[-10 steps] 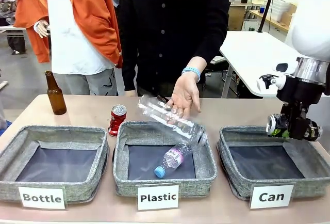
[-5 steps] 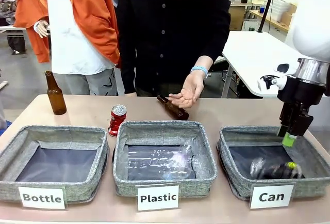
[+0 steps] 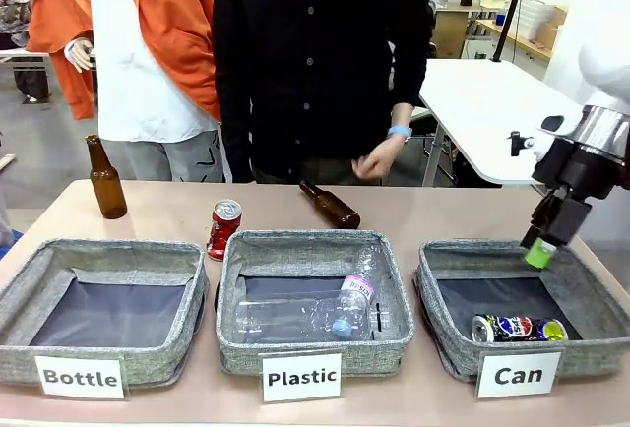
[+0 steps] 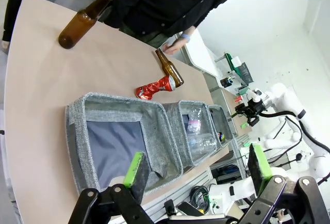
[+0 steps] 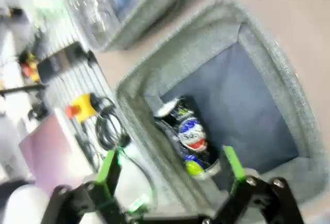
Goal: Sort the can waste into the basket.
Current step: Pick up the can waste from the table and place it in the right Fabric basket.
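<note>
The dented black can (image 3: 517, 329) lies on its side at the front of the "Can" basket (image 3: 427, 289). My right gripper (image 3: 541, 248) hangs open above that basket's far right edge, holding nothing. In the right wrist view the can (image 5: 188, 136) lies in the basket (image 5: 268, 53) below my open right gripper (image 5: 171, 166). The red can (image 3: 224, 228) stands on the table behind the "Plastic" basket. My left gripper (image 4: 196, 168) is open and empty, high above the near-left table edge, with the red can (image 4: 154, 85) far off.
The "Bottle" basket (image 3: 20, 284) sits at the left. In the middle, the "Plastic" basket (image 3: 228, 294) holds clear bottles (image 3: 305, 314). One brown bottle (image 3: 105, 179) stands at the far left; another (image 3: 332, 206) lies behind the middle basket. A person's hand (image 3: 374, 163) hangs beyond the table.
My right gripper opened and the black can dropped into the "Can" basket; the gripper then rose slightly. The person let a clear bottle fall into the "Plastic" basket and withdrew the hand.
</note>
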Controlling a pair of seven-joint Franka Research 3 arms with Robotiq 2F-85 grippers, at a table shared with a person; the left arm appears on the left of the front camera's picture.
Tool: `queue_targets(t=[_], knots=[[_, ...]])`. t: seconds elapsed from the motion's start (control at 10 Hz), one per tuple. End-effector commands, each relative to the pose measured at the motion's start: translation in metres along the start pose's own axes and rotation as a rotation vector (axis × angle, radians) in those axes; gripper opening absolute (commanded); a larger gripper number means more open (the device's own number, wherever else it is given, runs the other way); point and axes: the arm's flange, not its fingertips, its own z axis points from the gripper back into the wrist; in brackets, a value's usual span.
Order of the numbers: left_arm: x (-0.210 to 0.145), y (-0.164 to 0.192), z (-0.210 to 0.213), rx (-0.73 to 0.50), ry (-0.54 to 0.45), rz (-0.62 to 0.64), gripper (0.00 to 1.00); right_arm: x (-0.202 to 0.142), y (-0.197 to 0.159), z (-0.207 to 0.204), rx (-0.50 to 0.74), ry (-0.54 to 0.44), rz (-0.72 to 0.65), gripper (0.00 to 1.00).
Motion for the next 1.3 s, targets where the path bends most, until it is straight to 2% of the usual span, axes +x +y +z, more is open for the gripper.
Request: queue_targets(t=[0.0,0.1,0.2,0.3,0.4,0.5,0.6,1.2], knots=[[0.000,-0.001,-0.001,-0.016,-0.011,-0.021,1.00,-0.009,0.011,0.031,0.243,-0.512,-0.445,1.00],[0.000,-0.001,-0.001,-0.016,-0.011,-0.021,1.00,-0.022,0.009,0.053,0.426,-0.933,-0.612,1.00],[0.000,-0.001,-0.001,-0.016,-0.011,-0.021,1.00,-0.038,0.001,0.064,0.555,-1.176,-0.734,1.00],[0.000,-0.001,-0.001,-0.016,-0.011,-0.021,1.00,-0.053,-0.010,0.066,0.644,-1.326,-0.804,1.00],[0.000,-0.001,-0.001,-0.016,-0.011,-0.021,1.00,-0.063,-0.020,0.064,0.741,-1.386,-0.870,1.00],[0.000,-0.001,-0.001,-0.016,-0.011,-0.021,1.00,-0.072,-0.024,0.065,0.774,-1.458,-0.860,1.00],[0.000,-0.001,-0.001,-0.016,-0.011,-0.021,1.00,-0.066,-0.014,0.074,0.422,-0.490,-0.494,1.00],[0.000,-0.001,-0.001,-0.016,-0.011,-0.021,1.00,-0.066,-0.014,0.074,0.422,-0.490,-0.494,1.00]])
